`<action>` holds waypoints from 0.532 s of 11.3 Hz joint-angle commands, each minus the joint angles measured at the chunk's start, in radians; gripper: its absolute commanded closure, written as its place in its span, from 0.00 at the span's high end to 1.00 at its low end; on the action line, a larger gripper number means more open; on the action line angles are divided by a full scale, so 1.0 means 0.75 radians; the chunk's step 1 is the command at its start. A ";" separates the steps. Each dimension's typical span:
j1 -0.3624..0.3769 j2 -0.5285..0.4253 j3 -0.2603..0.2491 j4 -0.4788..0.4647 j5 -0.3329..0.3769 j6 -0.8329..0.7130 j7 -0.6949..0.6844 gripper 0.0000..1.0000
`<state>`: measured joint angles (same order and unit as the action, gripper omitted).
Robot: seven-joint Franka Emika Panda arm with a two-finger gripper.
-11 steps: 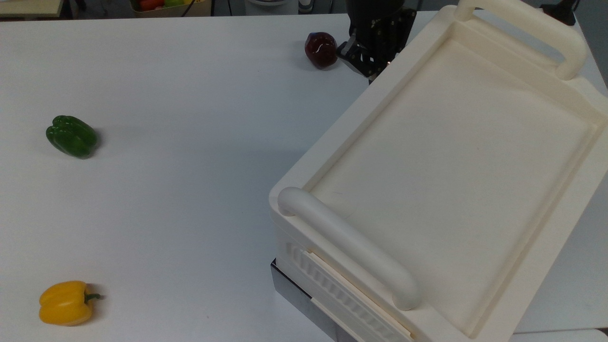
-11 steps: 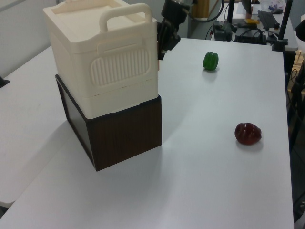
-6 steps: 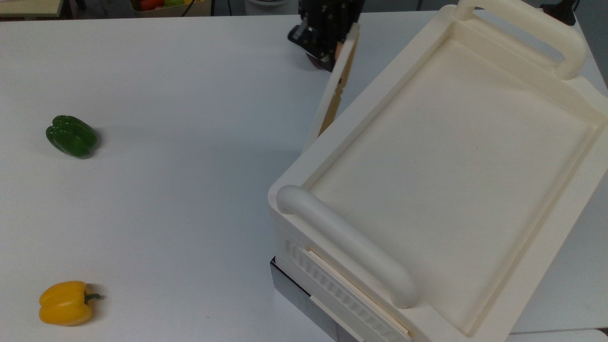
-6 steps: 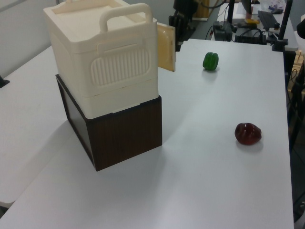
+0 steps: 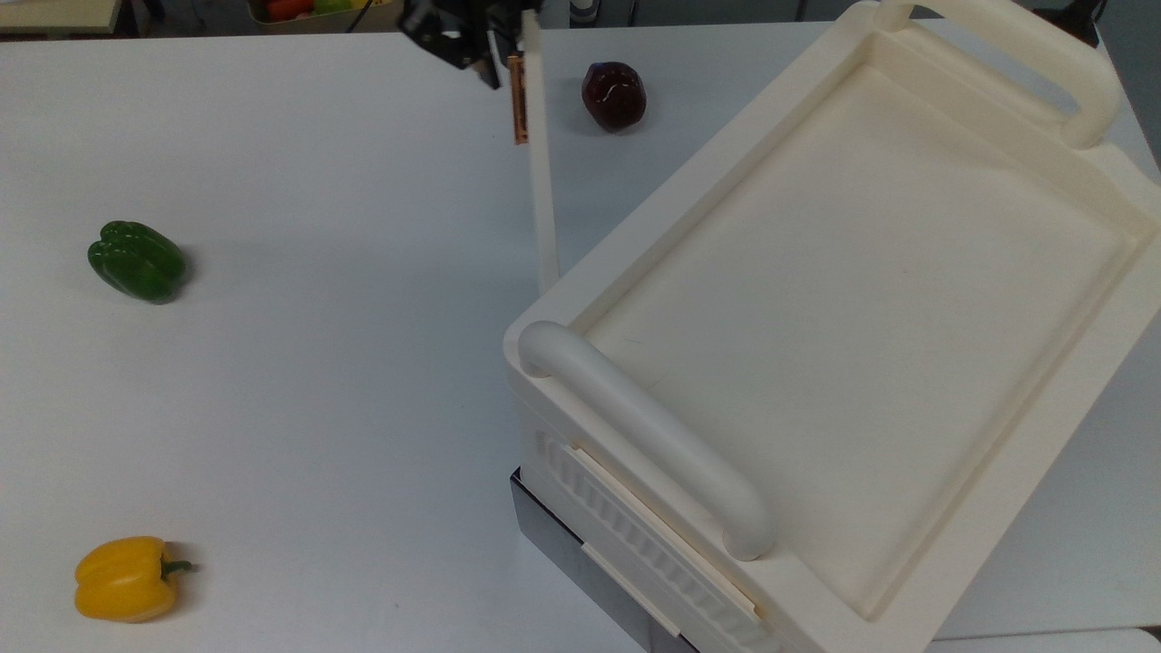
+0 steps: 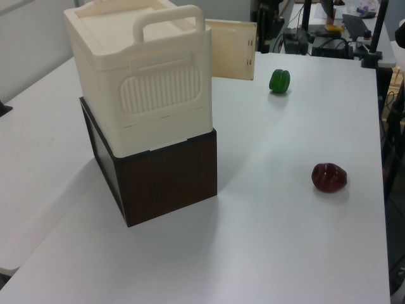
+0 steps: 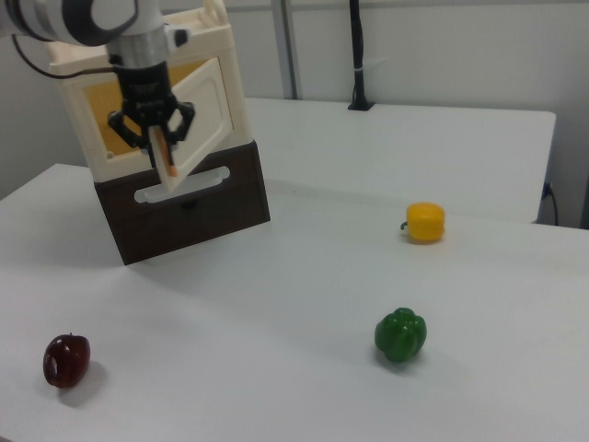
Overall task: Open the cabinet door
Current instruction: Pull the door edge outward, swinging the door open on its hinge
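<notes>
- Cream-white plastic cabinet door [image 5: 541,172]: swinging out from the cabinet [image 5: 862,299], hinged at the corner nearest the big rounded bar handle [image 5: 644,444]; in the top view it is standing edge-on, its free end pointing well away from the cabinet's side wall.
- Copper-coloured strip handle [image 5: 518,86]: sitting at the door's far free end, the end farthest from the cabinet.
- My gripper [image 7: 155,140]: opening and letting go of that strip handle, as the right view is showing; in the top view my gripper [image 5: 472,36] is sitting just beside the door's free end, on the side away from the cabinet.
- Opening behind the door [image 7: 101,124]: showing a yellowish interior in the right view, so the cabinet's side is standing uncovered.
- Progress, as I am judging it: the door is standing at a wide angle to the cabinet wall, so the opening itself is looking largely done; what is remaining is perhaps to finish letting go of the handle and drawing clear.
- Dark red fruit [image 5: 614,94]: lying on the table between the open door and the cabinet's far corner, apart from both.
- Green pepper [image 5: 137,259] and yellow pepper [image 5: 125,578]: lying well apart from the cabinet, not in the door's way.
</notes>
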<state>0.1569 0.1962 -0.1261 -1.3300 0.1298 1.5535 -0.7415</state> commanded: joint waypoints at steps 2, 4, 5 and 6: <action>-0.057 -0.035 -0.081 -0.055 0.001 -0.014 -0.026 0.65; -0.125 -0.033 -0.087 -0.055 -0.040 -0.020 0.021 0.65; -0.164 -0.035 -0.085 -0.055 -0.048 -0.026 0.088 0.65; -0.190 -0.035 -0.077 -0.055 -0.050 -0.026 0.204 0.66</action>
<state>0.0517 0.1960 -0.1897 -1.3444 0.1081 1.5485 -0.7180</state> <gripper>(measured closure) 0.344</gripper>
